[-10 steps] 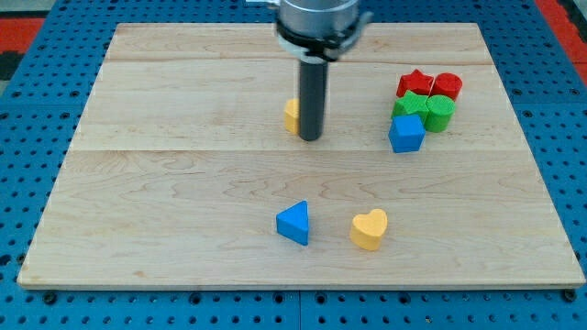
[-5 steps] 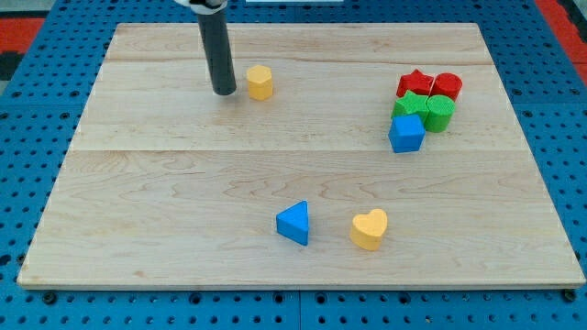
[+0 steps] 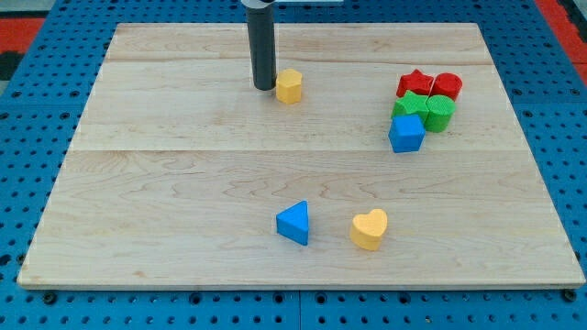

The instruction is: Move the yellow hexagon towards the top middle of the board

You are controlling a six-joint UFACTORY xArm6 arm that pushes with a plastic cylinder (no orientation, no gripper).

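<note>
The yellow hexagon (image 3: 289, 86) lies on the wooden board (image 3: 183, 183), a little left of centre in the upper part. My tip (image 3: 264, 87) rests on the board just left of the hexagon, close to or touching its left side. The dark rod rises from there out of the view's top.
A cluster sits at the right: red star (image 3: 415, 82), red cylinder (image 3: 448, 86), green star (image 3: 412, 104), green cylinder (image 3: 440, 112), blue cube. A blue triangle (image 3: 294, 223) and a yellow heart (image 3: 369, 229) lie near the bottom middle.
The hexagon went from the board's centre up and left, then slid right to its present spot. My tip moved left around it and now pushes from its left side.
</note>
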